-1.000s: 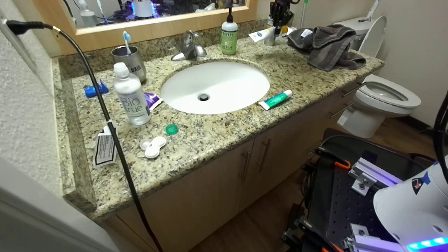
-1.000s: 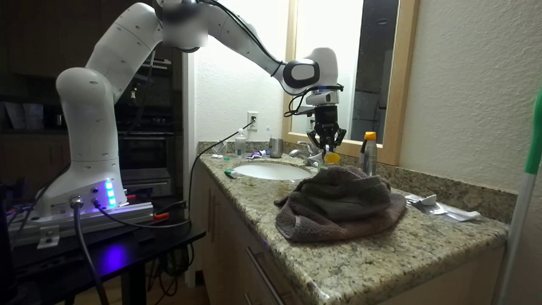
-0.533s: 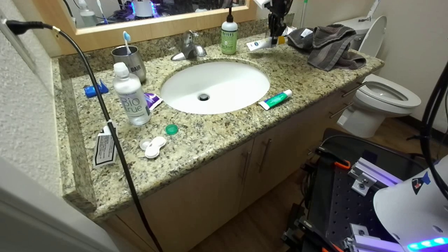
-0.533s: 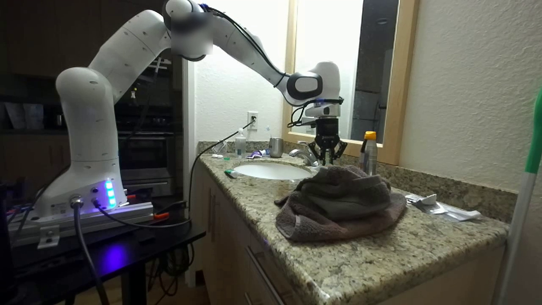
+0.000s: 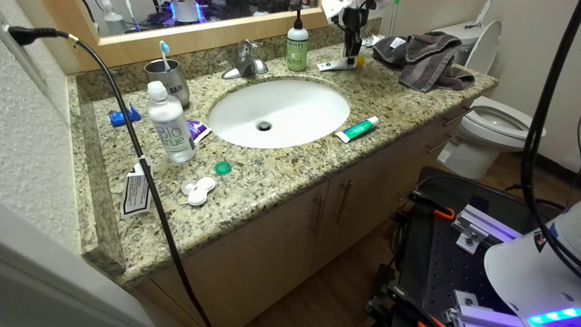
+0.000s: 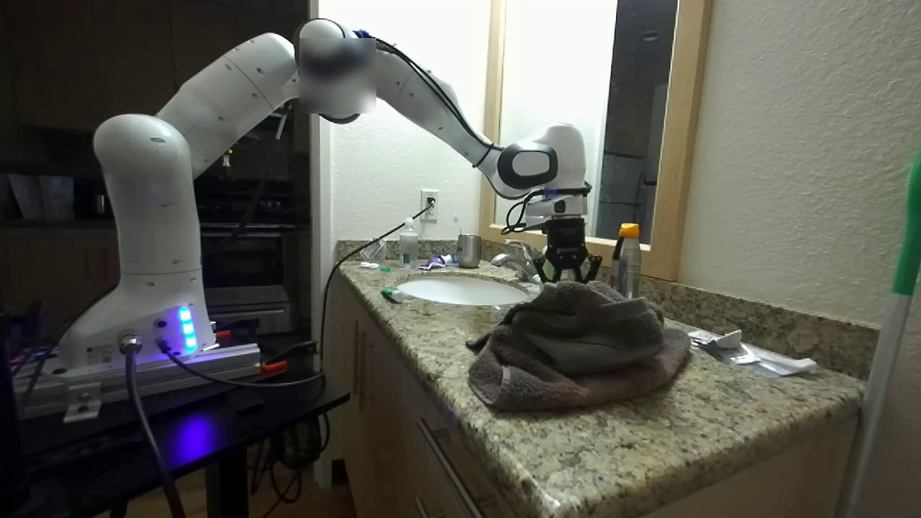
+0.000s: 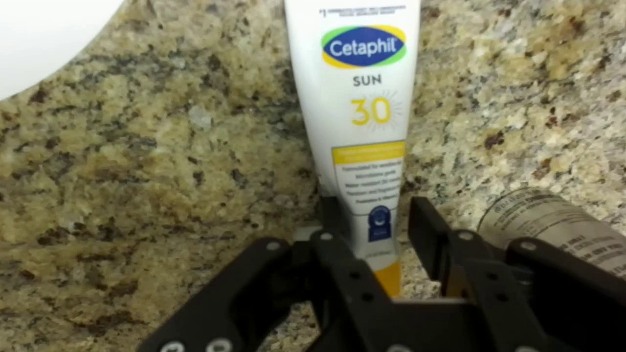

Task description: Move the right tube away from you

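My fingers look matt; the Cetaphil tube, smooth plastic with slight sheen; countertop, polished stone; sink, glossy, ceramic-like; faucet, shiny metal; cup, dull brushed metal; towel, matt, rough-piled cloth; mirror frame, smooth wood; wall, rough and matt.

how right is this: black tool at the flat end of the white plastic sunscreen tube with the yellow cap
Only the end is wrong: the black tool is at the yellow cap end of the white plastic sunscreen tube, as the wrist view shows.
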